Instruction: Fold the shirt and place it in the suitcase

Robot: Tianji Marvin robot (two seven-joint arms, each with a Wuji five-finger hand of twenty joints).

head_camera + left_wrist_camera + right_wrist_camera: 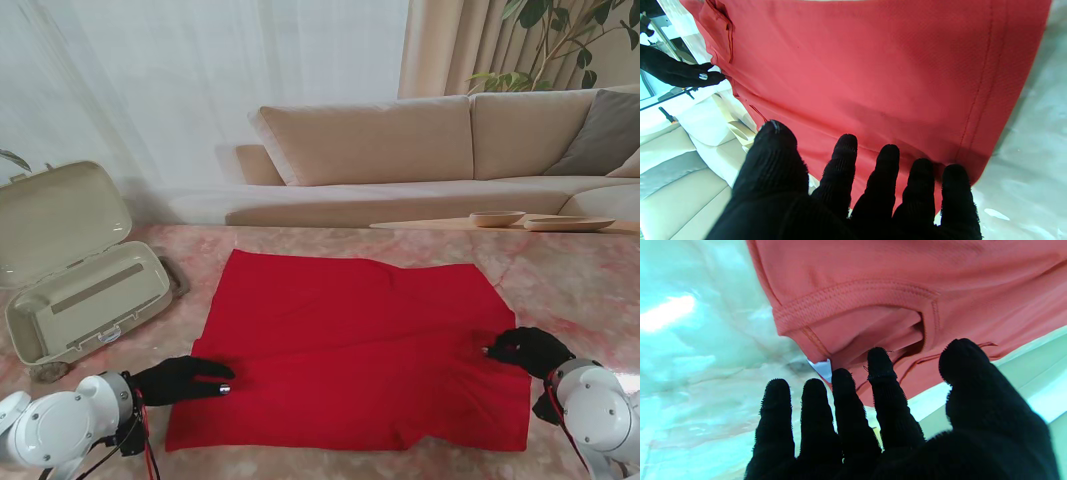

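Red shirt (350, 345) spread flat across the middle of the pink marbled bench (570, 275), partly folded into a rough rectangle, one edge running along the side nearest to me. Open beige suitcase (85, 290) at about ten o'clock from the shirt, just off its left edge and not touching it, lid tilted back, inside bare apart from a strap. Left hand (180, 380), black-gloved, lying at about eight o'clock on the shirt, over its near left corner, fingers (215, 378) stretched out nearly flat and pointing toward three o'clock; seen from the left wrist, fingers (887, 173) spread apart over the hemmed edge with no cloth pinched between them, so released and grasping nothing. Right hand (528, 352), also black-gloved, at about three o'clock on the shirt, on its right edge, fingers (500, 350) pointing toward nine o'clock. From the right wrist, fingers (878, 373) extended and slightly parted, tips right at a stitched opening of the shirt (873, 306) beside a small white label (821, 368); thumb held apart from the rest, nothing gripped; whether the tips press on the cloth cannot be told. Beyond the bench at twelve o'clock, a beige sofa (400, 150) before white curtains (150, 80), and a leafy plant (570, 40) at one o'clock.
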